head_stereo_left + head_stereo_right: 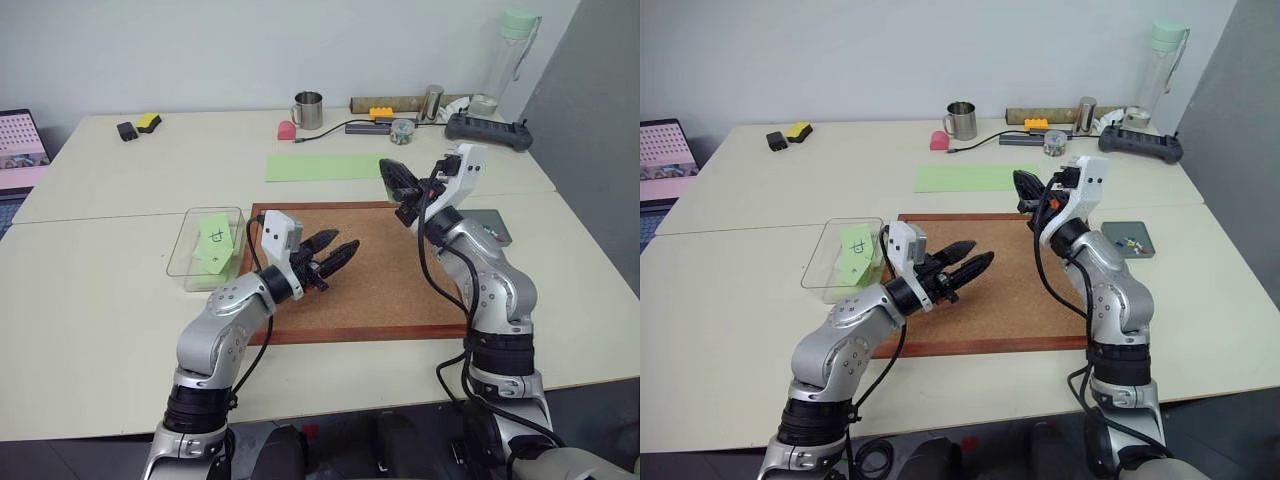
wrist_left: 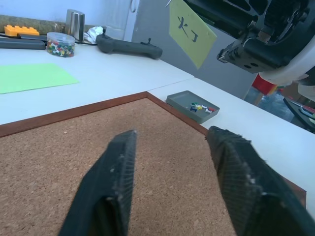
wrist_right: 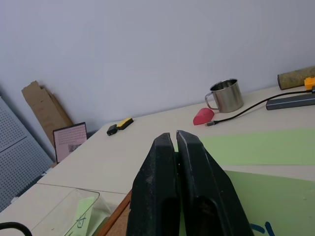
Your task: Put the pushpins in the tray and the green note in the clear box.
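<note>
The wood-framed corkboard (image 1: 370, 275) lies bare at the middle of the cream table (image 1: 100, 330), with the clear box (image 1: 190, 262) just beside its left edge holding a green note (image 1: 215, 243) marked with a thin squiggle, and the small dark-grey tray (image 1: 1130, 240) just off its right edge holding the pushpins (image 2: 199, 107). The left gripper (image 1: 335, 255) hovers level over the corkboard with its fingers spread apart and empty. The right gripper (image 1: 1032, 188) is raised above the board's far right corner, its jaws pressed together on a second green note (image 2: 191, 30) bearing a bold dark character.
</note>
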Controlling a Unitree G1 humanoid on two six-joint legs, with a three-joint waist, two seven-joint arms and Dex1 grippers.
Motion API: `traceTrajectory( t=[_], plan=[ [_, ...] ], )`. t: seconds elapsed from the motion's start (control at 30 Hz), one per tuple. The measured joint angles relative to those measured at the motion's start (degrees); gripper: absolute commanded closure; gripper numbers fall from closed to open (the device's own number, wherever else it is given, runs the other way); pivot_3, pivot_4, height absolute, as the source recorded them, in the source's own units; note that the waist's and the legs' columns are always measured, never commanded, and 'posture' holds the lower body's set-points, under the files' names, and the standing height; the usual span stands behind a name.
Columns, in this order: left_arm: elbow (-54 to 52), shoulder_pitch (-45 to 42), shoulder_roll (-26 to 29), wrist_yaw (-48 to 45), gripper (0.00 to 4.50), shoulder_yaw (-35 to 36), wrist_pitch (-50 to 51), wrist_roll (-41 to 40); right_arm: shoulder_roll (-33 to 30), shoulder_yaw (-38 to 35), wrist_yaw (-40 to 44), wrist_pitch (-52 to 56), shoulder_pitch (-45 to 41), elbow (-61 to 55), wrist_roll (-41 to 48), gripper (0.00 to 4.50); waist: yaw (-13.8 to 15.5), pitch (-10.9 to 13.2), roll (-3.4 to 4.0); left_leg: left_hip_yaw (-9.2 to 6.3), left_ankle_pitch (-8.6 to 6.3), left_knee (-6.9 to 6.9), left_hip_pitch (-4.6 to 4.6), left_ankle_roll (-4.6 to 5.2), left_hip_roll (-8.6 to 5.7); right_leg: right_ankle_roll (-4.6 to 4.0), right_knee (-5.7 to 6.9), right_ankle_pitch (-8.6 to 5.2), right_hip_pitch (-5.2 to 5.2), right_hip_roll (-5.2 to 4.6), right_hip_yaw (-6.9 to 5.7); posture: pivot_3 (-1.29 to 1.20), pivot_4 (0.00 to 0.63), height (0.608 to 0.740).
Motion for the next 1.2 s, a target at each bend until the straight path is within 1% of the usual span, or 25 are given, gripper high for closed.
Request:
traceTrajectory(
  t=[0.03,0.1,0.13,0.17,0.2,0.3,0.37,0.4,0.53,0.67,0.77,0.9,1.0,1.2],
  plan=[
    [0.0,0.02,0.01,-0.01,0.96,-0.01,0.0,-0.02,-0.67,0.5,0.44,-0.02,0.29,-0.13,-0.12,4.5,0.0,0.0,0.0,0.0,0.0,0.0,0.0,0.0,0.0,0.0,-0.01,0.0,0.0,0.0,0.0,0.0,0.15,0.74],
    [0.0,0.16,0.2,-0.1,0.55,0.04,-0.01,-0.24,-4.0,3.51,3.26,-0.82,1.48,-1.05,-1.73,4.5,0.0,0.0,0.0,0.01,0.0,-0.01,-0.01,0.0,-0.01,0.01,-0.04,0.0,0.0,0.0,0.0,0.0,0.15,0.74],
    [0.0,0.23,0.35,-0.11,0.38,0.11,0.0,-0.36,-6.38,5.86,5.51,-2.58,2.05,-1.19,-3.94,4.5,-0.01,0.0,0.0,0.01,0.0,-0.01,-0.02,0.0,-0.01,0.01,-0.06,-0.01,0.0,0.0,0.0,0.0,0.15,0.74],
    [-0.03,0.23,0.45,-0.16,0.11,0.17,-0.01,-0.58,-10.54,9.68,8.82,-5.72,3.03,-1.5,-7.21,4.5,0.01,0.0,0.0,0.01,0.0,-0.01,-0.02,0.0,-0.02,0.03,-0.1,-0.02,0.01,0.0,-0.01,0.0,0.15,0.74],
    [-0.02,0.25,0.81,-0.16,0.02,0.53,0.0,-0.66,-13.62,12.45,11.59,-8.68,3.82,-1.46,-10.34,4.5,0.01,0.01,-0.01,0.0,0.0,0.0,-0.02,0.0,-0.02,0.16,-0.11,-0.1,0.02,0.0,-0.03,0.0,0.15,0.74],
    [-0.02,0.21,2.23,-0.24,0.02,1.41,0.01,-0.74,-24.4,21.85,19.48,-23.21,5.6,0.57,-23.03,4.5,0.04,0.02,-0.04,0.02,0.0,0.0,-0.01,0.0,-0.03,0.26,-0.14,-0.15,0.02,0.0,-0.02,0.0,0.15,0.74],
    [-0.02,0.11,2.61,-0.36,0.02,2.0,0.51,-1.62,-29.3,25.79,22.98,-33.67,5.93,4.98,-29.88,4.5,0.05,0.03,-0.06,0.04,0.0,0.01,0.0,0.0,-0.03,0.25,-0.12,-0.15,0.02,-0.01,0.0,0.0,0.15,0.74],
    [-0.02,0.05,2.69,-0.44,0.02,2.14,0.96,-2.02,-30.59,26.65,24.02,-36.95,6.03,6.82,-31.88,4.5,0.08,0.05,-0.09,0.05,0.0,0.02,0.0,0.0,-0.03,0.25,-0.11,-0.14,0.02,-0.01,0.01,0.0,0.15,0.74],
    [-0.02,-0.77,2.74,-0.56,0.02,2.51,3.25,-4.63,-31.6,27.6,26.27,-47.5,6.0,11.23,-36.01,4.5,0.02,0.07,-0.12,0.03,0.0,0.03,0.03,0.0,-0.01,0.17,-0.04,-0.09,0.01,0.0,0.03,0.0,0.15,0.74],
    [-0.39,-1.23,3.0,-1.03,0.02,2.37,4.59,-6.2,-30.09,28.34,27.01,-52.44,5.8,12.5,-37.49,4.5,0.03,0.07,-0.12,0.03,0.01,0.03,0.05,-0.01,-0.01,0.01,-0.03,0.0,0.02,0.0,0.05,0.0,0.15,0.74],
    [-0.99,-1.22,3.09,-1.3,0.02,2.29,5.37,-6.73,-26.51,27.55,26.45,-50.6,5.82,12.45,-35.63,4.5,0.12,0.08,-0.14,0.0,0.01,0.05,0.05,-0.02,-0.01,0.0,0.0,0.01,0.03,0.0,0.04,0.0,0.15,0.74],
    [-1.22,-0.97,3.75,-1.34,0.02,2.39,6.11,-7.51,-21.73,21.25,23.19,-42.22,5.19,12.33,-29.38,4.5,0.53,0.08,-0.15,-0.04,0.02,0.08,0.05,-0.04,-0.02,-0.01,0.03,0.02,0.03,-0.03,0.06,0.0,0.15,0.74],
    [-1.22,-0.59,4.05,-1.34,0.02,2.39,6.18,-7.66,-21.09,17.96,22.25,-38.47,4.0,11.06,-27.09,4.5,0.72,0.08,-0.15,-0.02,0.02,0.07,0.05,-0.04,-0.02,0.0,0.01,0.02,0.03,-0.03,0.03,0.0,0.15,0.74],
    [-1.22,-0.57,4.24,-1.45,0.02,2.36,6.79,-8.61,-18.91,15.55,22.08,-32.68,2.84,7.03,-23.15,4.5,0.7,0.08,-0.14,-0.02,0.02,0.05,0.04,-0.03,-0.01,0.0,0.02,0.02,0.02,-0.01,0.0,0.0,0.15,0.74]
  ],
)
